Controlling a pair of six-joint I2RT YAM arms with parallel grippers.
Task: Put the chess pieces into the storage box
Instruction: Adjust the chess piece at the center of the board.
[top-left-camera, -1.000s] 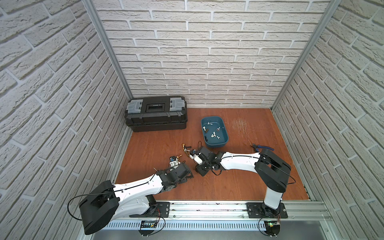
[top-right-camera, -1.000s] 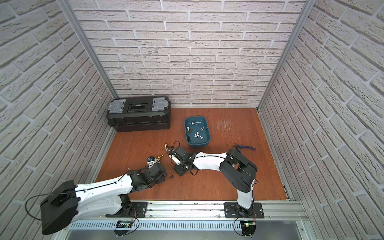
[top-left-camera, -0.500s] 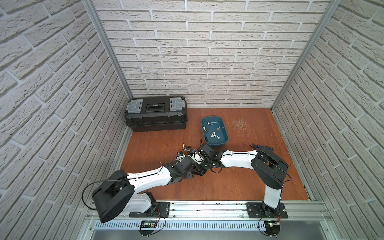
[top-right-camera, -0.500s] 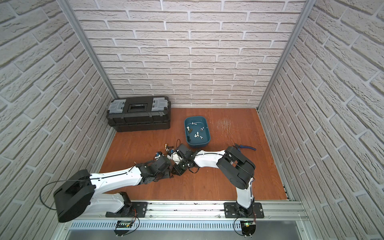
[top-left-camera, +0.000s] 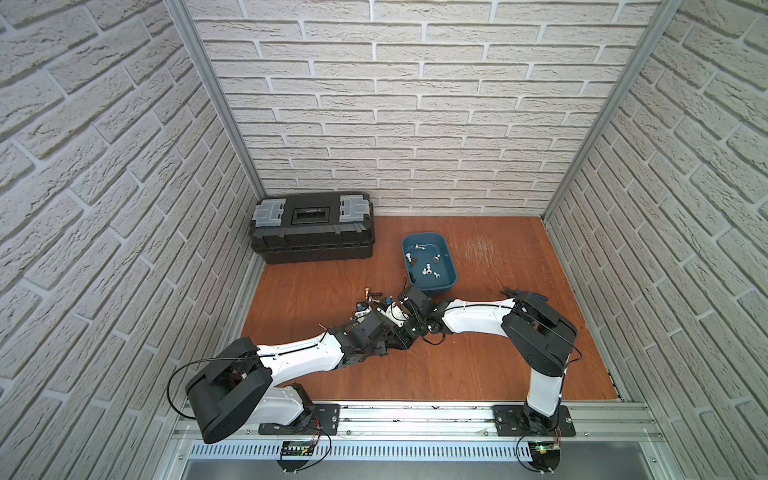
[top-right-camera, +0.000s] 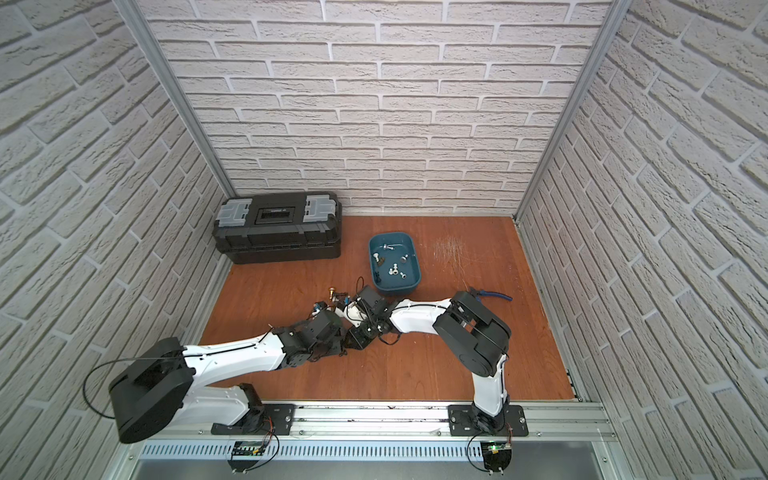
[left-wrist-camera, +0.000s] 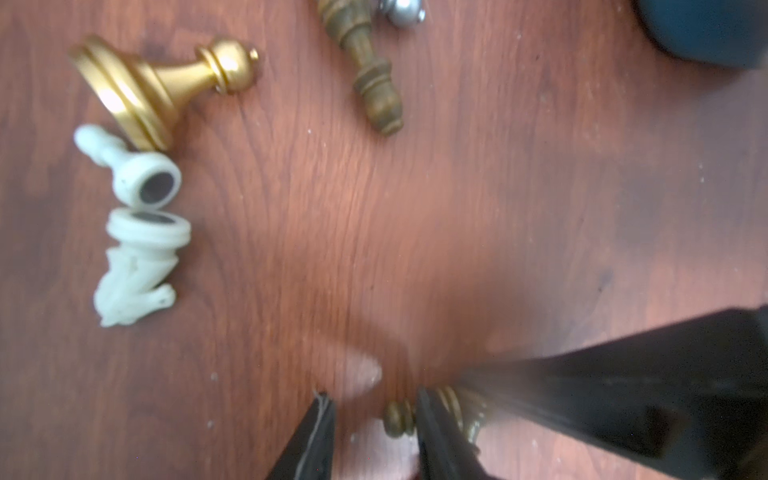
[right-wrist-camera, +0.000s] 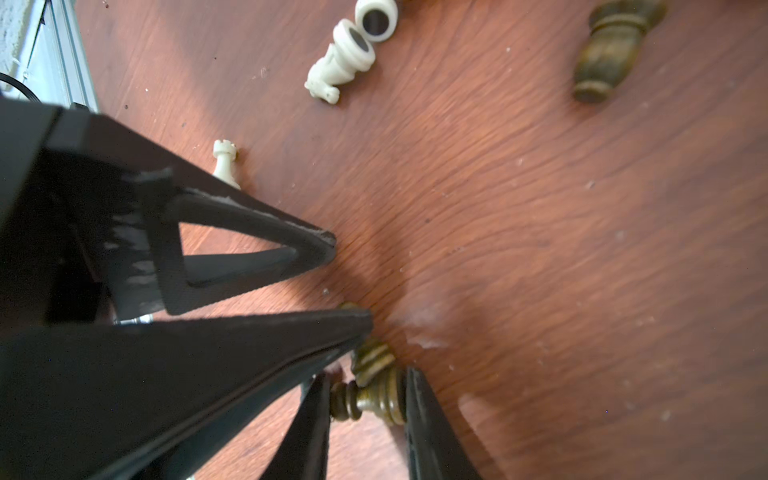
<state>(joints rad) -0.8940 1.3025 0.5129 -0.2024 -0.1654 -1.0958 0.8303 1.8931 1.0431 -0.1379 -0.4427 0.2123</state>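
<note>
No lettering, brand, number or sign is legible on the toolbox (top-left-camera: 311, 243), storage box (top-left-camera: 440, 286) or chess pieces (left-wrist-camera: 166, 89).

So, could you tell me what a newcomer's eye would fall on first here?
The left gripper and right gripper meet nose to nose in the middle of the wooden table, over one dark chess piece that sits between the right gripper's fingers. Just beyond them a blue box already holds several small pieces, and a shiny gold piece lies tipped over nearby.
</note>
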